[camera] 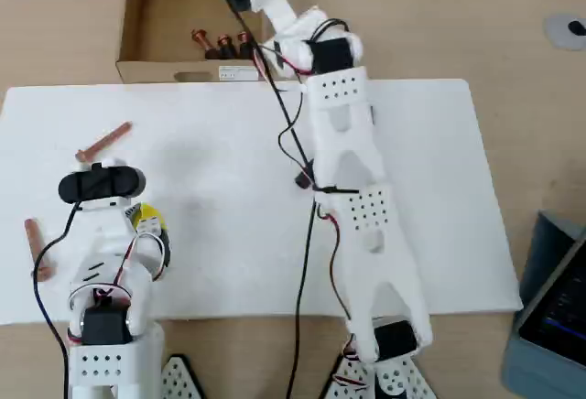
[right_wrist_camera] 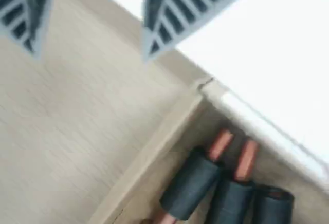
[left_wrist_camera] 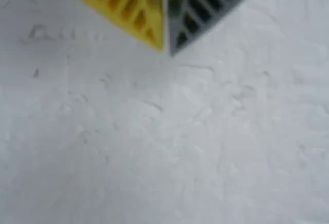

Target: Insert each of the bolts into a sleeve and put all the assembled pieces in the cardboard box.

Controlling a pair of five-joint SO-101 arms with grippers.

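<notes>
A bare bolt (camera: 103,142) lies slanted on the white mat (camera: 229,225), a little ahead of the left arm. A second bolt (camera: 35,248) lies near the mat's edge, just beside that arm on its outer side. Both are thin copper-coloured rods, and to my eye they look stiff, light and smooth. I'd expect them to roll or skid under a careless touch rather than bend. The sensible hold seems to be across the shank near the middle, pinched squarely, so one end stays free to go into a sleeve. Coming down along the rod's length would probably just push it away. The left claw (left_wrist_camera: 165,47) hangs low over bare mat with its yellow and grey fingers pressed tip to tip and nothing between them. It would have to spread before it could take either bolt. Across the counter (camera: 513,33), the right arm is stretched out to the cardboard box (camera: 165,10). The right claw (right_wrist_camera: 91,52) hangs by the box's wall near a corner, its two grey fingers (right_wrist_camera: 169,13) spread wide, holding and touching nothing. Below it, the assembled pieces (right_wrist_camera: 205,183) lie side by side on the box floor against the wall. They are dark sleeves with copper ends poking out, and from the high view I count three. With the sleeves on they look thicker and less slick than the bare rods, so probably easier to grip around the sleeve.
</notes>
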